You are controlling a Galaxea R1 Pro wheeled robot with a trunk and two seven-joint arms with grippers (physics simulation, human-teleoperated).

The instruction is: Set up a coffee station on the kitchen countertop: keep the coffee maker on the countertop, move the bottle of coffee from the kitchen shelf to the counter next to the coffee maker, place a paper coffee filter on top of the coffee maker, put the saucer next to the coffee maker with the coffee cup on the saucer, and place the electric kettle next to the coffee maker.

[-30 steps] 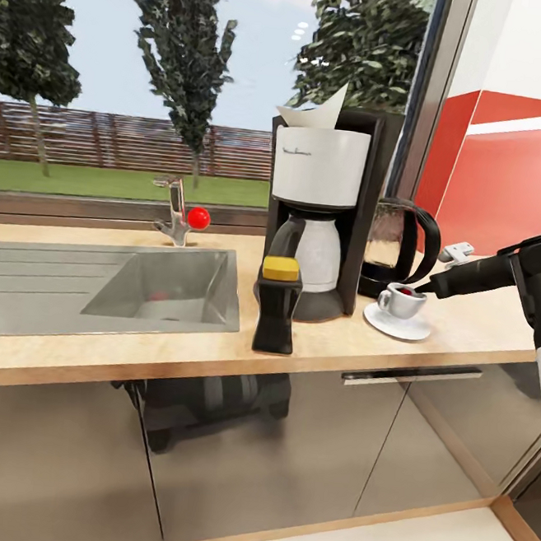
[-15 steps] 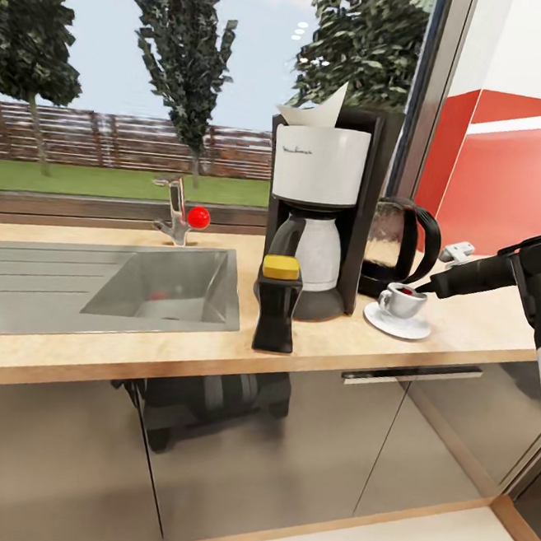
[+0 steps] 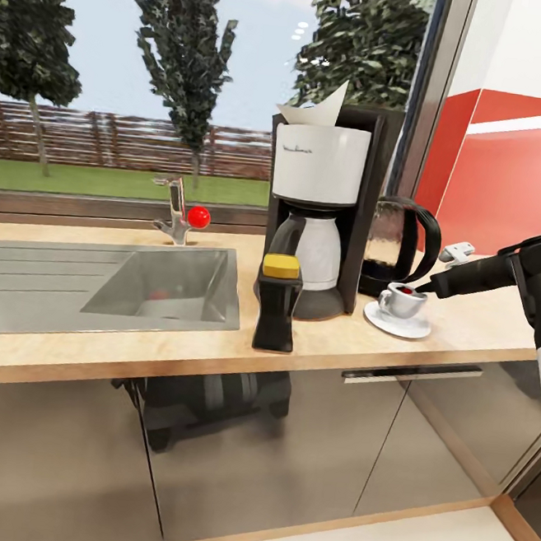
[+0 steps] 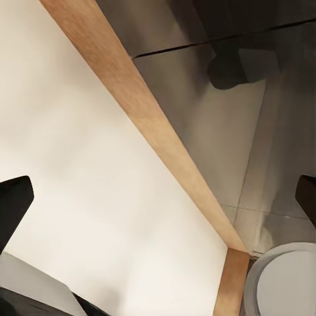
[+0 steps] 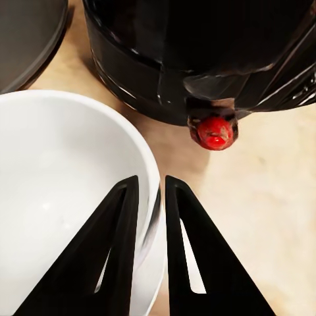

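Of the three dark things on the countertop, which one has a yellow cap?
The bottle of coffee, standing in front of the coffee maker. The coffee maker has a white housing, and the electric kettle is rounded glass beside it.

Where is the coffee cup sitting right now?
In the head view the coffee cup sits on the saucer, right of the coffee maker and in front of the electric kettle, with the right end effector pinching its rim.

Head faces countertop (image 3: pixel 463 330); right wrist close on cup (image 5: pixel 59 197)
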